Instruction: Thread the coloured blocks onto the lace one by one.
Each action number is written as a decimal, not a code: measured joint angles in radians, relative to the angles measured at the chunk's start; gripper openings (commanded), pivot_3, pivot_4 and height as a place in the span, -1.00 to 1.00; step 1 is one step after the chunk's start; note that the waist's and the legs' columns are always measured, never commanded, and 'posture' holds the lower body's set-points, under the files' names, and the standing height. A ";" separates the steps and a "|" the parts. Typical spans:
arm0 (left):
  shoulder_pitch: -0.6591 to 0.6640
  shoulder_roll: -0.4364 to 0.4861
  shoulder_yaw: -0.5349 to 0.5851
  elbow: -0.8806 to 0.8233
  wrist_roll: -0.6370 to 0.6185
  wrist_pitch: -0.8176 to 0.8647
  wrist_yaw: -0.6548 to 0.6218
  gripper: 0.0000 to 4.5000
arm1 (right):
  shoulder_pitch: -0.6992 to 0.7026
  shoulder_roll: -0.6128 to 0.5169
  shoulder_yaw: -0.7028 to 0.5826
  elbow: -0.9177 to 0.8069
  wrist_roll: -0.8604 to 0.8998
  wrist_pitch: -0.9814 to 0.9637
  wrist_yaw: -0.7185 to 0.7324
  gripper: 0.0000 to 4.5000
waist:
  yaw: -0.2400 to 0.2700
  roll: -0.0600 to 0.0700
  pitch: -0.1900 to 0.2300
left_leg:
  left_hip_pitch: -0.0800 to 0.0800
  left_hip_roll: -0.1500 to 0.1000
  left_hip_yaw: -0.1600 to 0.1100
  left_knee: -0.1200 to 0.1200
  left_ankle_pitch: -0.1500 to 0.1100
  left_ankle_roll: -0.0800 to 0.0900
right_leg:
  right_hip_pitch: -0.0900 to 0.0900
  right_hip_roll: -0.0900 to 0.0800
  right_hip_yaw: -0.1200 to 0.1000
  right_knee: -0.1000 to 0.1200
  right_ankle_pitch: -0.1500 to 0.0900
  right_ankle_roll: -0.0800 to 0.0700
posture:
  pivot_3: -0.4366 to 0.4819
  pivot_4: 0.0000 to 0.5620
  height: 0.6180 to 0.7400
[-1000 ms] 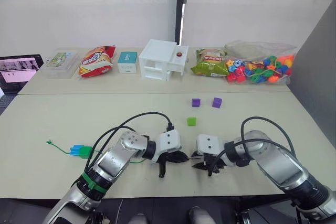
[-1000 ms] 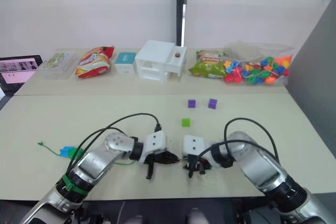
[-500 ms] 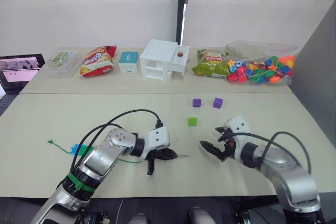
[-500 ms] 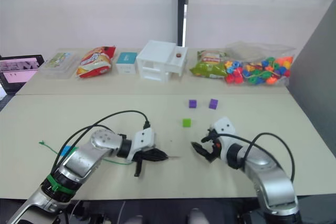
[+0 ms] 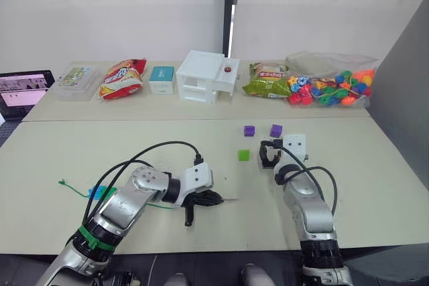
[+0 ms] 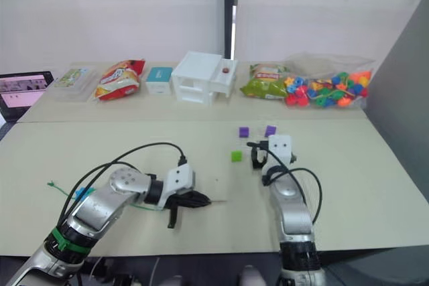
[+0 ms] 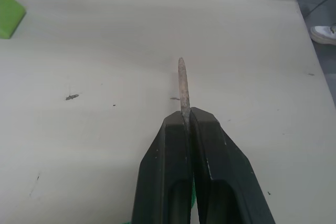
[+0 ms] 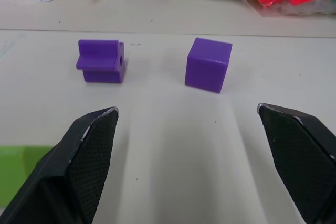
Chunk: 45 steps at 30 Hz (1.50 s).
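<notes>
Step in hand: looks to me like the pick-up of the next block. Two are already on the lace, three still loose on the table.

Left gripper [image 5: 216, 198]: low over the near part of the table [image 5: 80, 155], jaws pressed together on the lace's grey needle tip [image 7: 182, 85], which pokes out past the fingertips and points toward the right arm's side.

Lace [image 5: 75, 188]: the thin green cord runs back along the table to the robot's left, little knotted end furthest out.

Already threaded: a blue block [image 5: 97, 191] and a dark green block [image 5: 108, 194] sit side by side on the cord near that far end.

Right gripper [image 5: 267, 154]: reached forward, jaws spread wide, hovering near the loose blocks with nothing between the fingers.

Loose blocks: light green block [image 5: 244, 155] just beside the right gripper. Further back, the purple block with a notch and a side hole [image 8: 101, 61] and the plain purple cube [image 8: 208, 64], a bit apart from each other.

Next move, my guess: lower the open jaws onto one block, pinch it with the hole left uncovered, then carry it over to the needle. Lining up hole and tip is gonna be the fiddly part.
</notes>
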 measured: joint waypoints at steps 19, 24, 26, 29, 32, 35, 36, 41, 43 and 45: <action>0.018 0.022 0.011 -0.037 0.000 0.024 0.023 -1.00 | -0.491 -0.048 -0.110 0.958 0.022 -0.462 -0.056 0.49 | -0.032 0.000 0.000 | 0.001 0.000 0.000 -0.001 0.000 0.000 | 0.000 0.000 0.001 0.001 0.000 0.000 | -0.05 -0.47 1.00; 0.022 0.024 0.011 -0.037 0.000 0.024 0.026 -1.00 | -0.506 -0.046 -0.114 1.007 0.022 -0.515 -0.047 -0.29 | -0.038 0.000 0.000 | 0.001 0.000 0.000 -0.001 0.000 0.000 | 0.000 0.000 0.001 0.001 0.000 0.000 | -0.05 -0.47 1.00; 0.023 0.024 0.011 -0.037 0.000 0.024 0.025 -1.00 | -0.507 -0.044 -0.115 1.011 0.022 -0.521 -0.047 -0.48 | -0.040 0.000 0.000 | 0.001 0.000 0.000 -0.001 0.000 0.000 | 0.000 0.000 0.001 0.001 0.000 0.000 | -0.05 -0.47 1.00; 0.024 0.024 0.011 -0.037 0.000 0.023 0.025 -1.00 | -0.507 -0.043 -0.116 1.011 0.024 -0.525 -0.044 -0.48 | -0.041 0.000 0.000 | 0.001 0.000 0.000 -0.001 0.000 0.000 | 0.000 0.000 0.001 0.001 0.000 0.000 | -0.05 -0.47 1.00; 0.030 0.025 0.011 -0.037 0.000 0.023 0.025 -1.00 | -0.494 -0.039 -0.116 0.993 0.039 -0.535 -0.032 -0.48 | -0.043 0.000 0.000 | 0.001 0.000 0.000 -0.001 0.000 0.000 | 0.000 0.000 0.001 0.001 0.000 0.000 | -0.05 -0.47 1.00; 0.033 0.026 0.011 -0.037 0.000 0.022 0.025 -1.00 | -0.433 -0.026 -0.111 0.899 0.047 -0.533 -0.028 -0.48 | -0.043 0.000 0.000 | 0.000 0.000 0.000 -0.001 0.000 0.000 | 0.000 0.000 0.001 0.001 0.000 0.000 | -0.05 -0.47 1.00; 0.034 0.026 0.011 -0.038 0.000 0.021 0.025 -1.00 | -0.402 -0.021 -0.105 0.845 0.048 -0.521 -0.027 -0.48 | -0.043 0.000 0.000 | 0.000 0.000 0.000 -0.001 0.000 0.000 | 0.000 0.000 0.001 0.001 0.000 0.000 | -0.05 -0.47 1.00; 0.044 0.027 0.010 -0.040 -0.001 0.020 0.025 -1.00 | -0.103 0.004 -0.017 0.305 0.039 -0.324 -0.012 -0.48 | -0.035 0.002 -0.001 | -0.003 0.000 -0.002 -0.002 0.000 0.000 | -0.002 0.000 0.000 0.002 0.000 0.000 | -0.05 -0.47 1.00; 0.047 0.025 0.010 -0.041 -0.002 0.020 0.025 -1.00 | 0.029 0.005 0.037 0.068 0.034 -0.215 0.000 -0.48 | -0.030 0.002 -0.001 | -0.003 0.000 -0.002 -0.002 0.000 0.000 | -0.003 0.000 0.000 0.002 0.000 0.000 | -0.05 -0.47 1.00; 0.047 0.022 0.009 -0.042 -0.002 0.019 0.025 -1.00 | 0.150 0.006 0.088 -0.161 0.025 -0.098 0.008 -0.48 | -0.023 0.003 -0.001 | -0.003 0.000 -0.002 -0.001 0.000 0.000 | -0.003 0.000 0.000 0.000 0.000 0.000 | -0.05 -0.47 1.00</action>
